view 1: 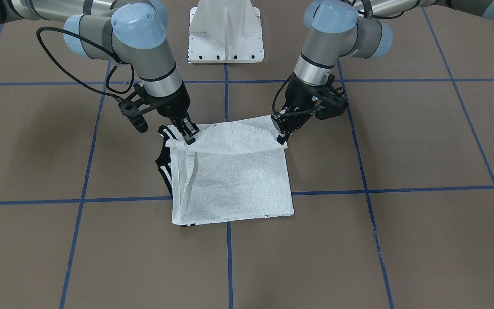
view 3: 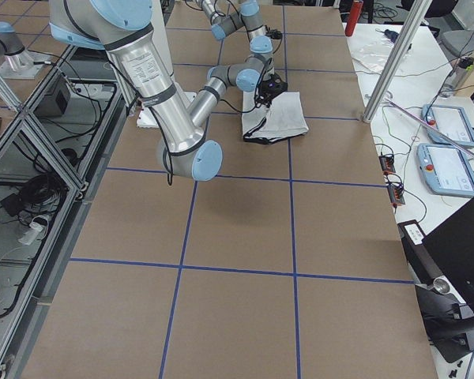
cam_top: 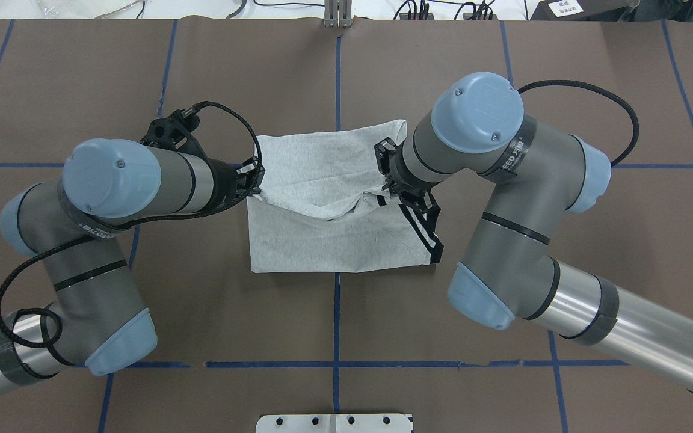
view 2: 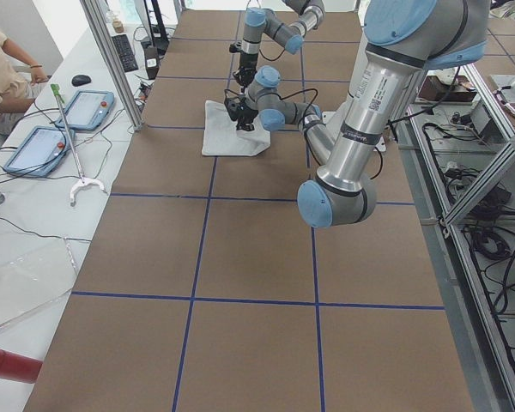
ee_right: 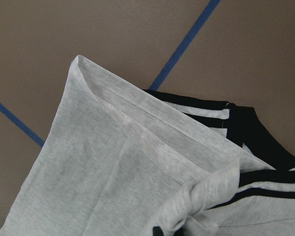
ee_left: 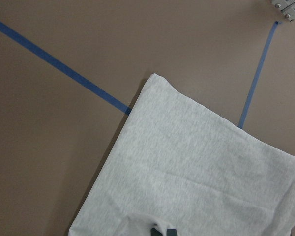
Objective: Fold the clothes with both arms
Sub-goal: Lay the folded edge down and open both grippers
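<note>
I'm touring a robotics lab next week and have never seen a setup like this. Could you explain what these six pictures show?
This is a robot with two jointed arms, made of silver tubes with light-blue caps. It works at a brown table marked with blue tape lines. Each arm ends in a black two-finger gripper.

Two pictures look down on the table, one from behind the robot and one facing it. Two look along the table from its ends, and two come from cameras on the wrists.

One partly folded light grey T-shirt with black striped trim lies on the table. The left gripper and the right gripper each pinch the cloth on opposite sides, holding a fold raised above the rest.
</note>
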Motion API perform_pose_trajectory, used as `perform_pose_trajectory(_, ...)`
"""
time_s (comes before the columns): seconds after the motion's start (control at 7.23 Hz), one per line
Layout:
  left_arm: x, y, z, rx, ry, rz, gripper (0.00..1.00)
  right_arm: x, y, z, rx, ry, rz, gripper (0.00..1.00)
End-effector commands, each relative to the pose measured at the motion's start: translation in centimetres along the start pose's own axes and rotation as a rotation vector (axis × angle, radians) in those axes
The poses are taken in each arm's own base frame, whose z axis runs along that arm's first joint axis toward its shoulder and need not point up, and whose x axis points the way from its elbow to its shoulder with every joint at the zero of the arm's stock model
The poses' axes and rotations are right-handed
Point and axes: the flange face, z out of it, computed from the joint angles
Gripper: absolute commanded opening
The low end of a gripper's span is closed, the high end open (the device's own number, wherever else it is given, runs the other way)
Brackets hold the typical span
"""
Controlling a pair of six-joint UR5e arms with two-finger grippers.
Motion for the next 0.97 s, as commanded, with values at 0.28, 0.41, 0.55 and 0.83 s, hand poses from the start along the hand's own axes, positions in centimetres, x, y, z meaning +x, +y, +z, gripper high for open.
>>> perform_pose_trajectory(0.28,0.0,-3.6,4.3,0.041,0.005,0.035,0.0,-3.9,-1.8,2.9,0.003,-0.015,-0.002,0.0)
perform_pose_trajectory(0.41,0.0,-3.8,4.5,0.043,0.0,0.04,0.0,-4.5,-3.1,2.5,-0.01,-0.006,-0.013,0.0)
perform_pose_trajectory(0.55,-0.5,-4.4,5.1,0.054,-0.014,0.07,0.43,-4.5,-3.9,3.8,-0.007,0.009,-0.051,0.53)
perform_pose_trajectory(0.83,-2.1,-6.2,7.4,0.072,-0.007,0.098,1.0,-5.7,-5.8,6.4,-0.009,-0.027,-0.173,1.0)
